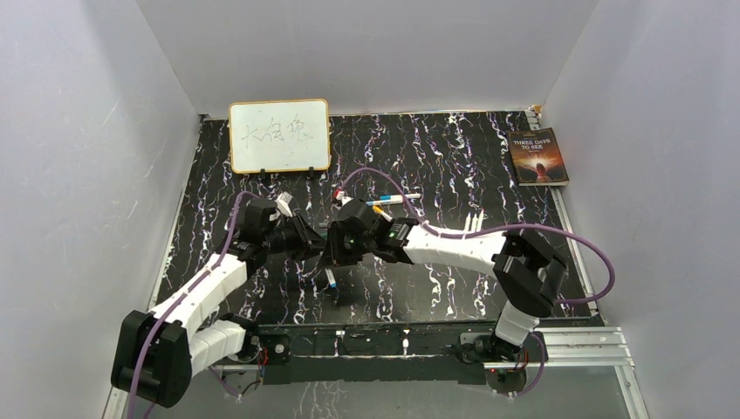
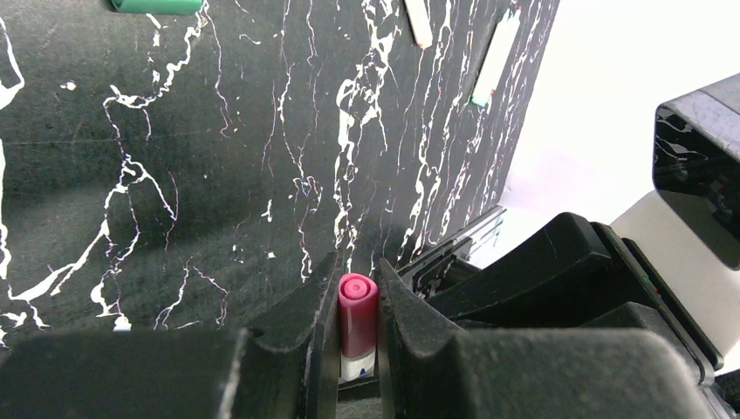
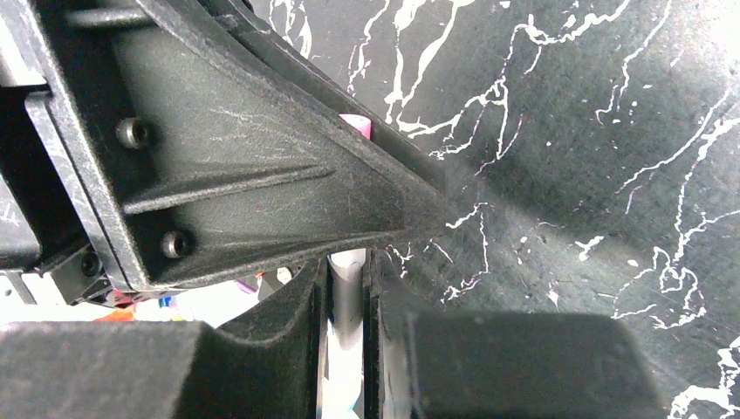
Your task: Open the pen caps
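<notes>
Both grippers meet over the middle of the black marbled table on one pen. My left gripper (image 1: 307, 237) (image 2: 357, 275) is shut on the pink cap (image 2: 358, 312), with a bit of white barrel (image 2: 358, 367) showing right beneath the cap. My right gripper (image 1: 339, 243) (image 3: 346, 262) is shut on the same pen's white barrel (image 3: 346, 288). In the right wrist view the left gripper's black finger (image 3: 227, 166) crosses the pen, and the pink cap's end (image 3: 356, 127) peeks out beyond it. The cap sits against the barrel.
A pen (image 1: 393, 200) lies just behind the grippers and the held pen's blue end shows just in front. Three white barrels (image 1: 476, 223) lie to the right. A green cap (image 2: 157, 5) lies on the table. A whiteboard (image 1: 279, 135) stands at the back left, a book (image 1: 537, 157) at the back right.
</notes>
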